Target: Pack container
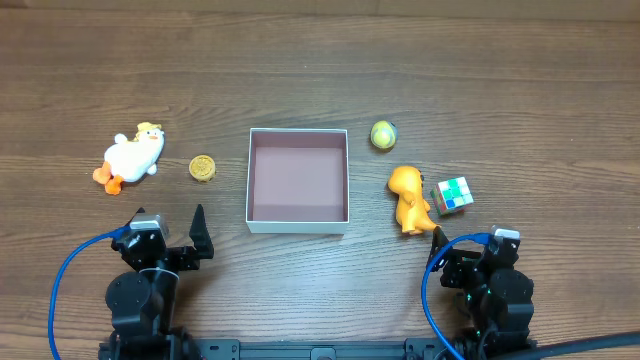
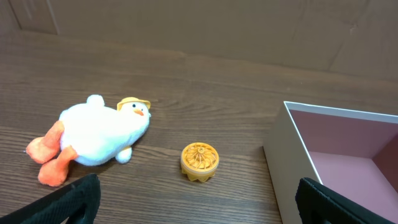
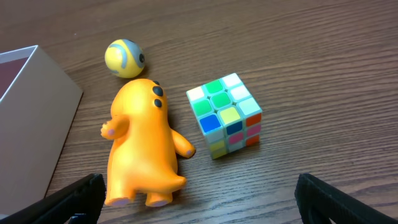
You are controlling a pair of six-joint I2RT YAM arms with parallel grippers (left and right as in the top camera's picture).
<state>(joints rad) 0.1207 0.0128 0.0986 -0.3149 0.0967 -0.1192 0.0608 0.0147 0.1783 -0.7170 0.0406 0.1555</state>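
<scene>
The container point(image 1: 298, 225) is a square white-walled box with a pinkish-brown inside, empty, at the table's middle; its corner shows in the left wrist view point(image 2: 292, 149) and its wall in the right wrist view point(image 3: 31, 106). Left of it lie a white plush duck point(image 1: 132, 157) point(image 2: 99, 134) and a small yellow round toy point(image 1: 203, 168) point(image 2: 199, 160). Right of it are a yellow-green ball point(image 1: 383, 134) point(image 3: 124, 58), an orange figure point(image 1: 409, 198) point(image 3: 140, 146) and a colour cube point(image 1: 453, 194) point(image 3: 226, 114). My left gripper point(image 1: 170, 228) point(image 2: 199, 208) and right gripper point(image 1: 470, 240) point(image 3: 199, 208) are open and empty, near the front edge.
Blue cables point(image 1: 62, 290) loop beside both arm bases near the front edge. The wooden table point(image 1: 320, 60) stretches behind the toys.
</scene>
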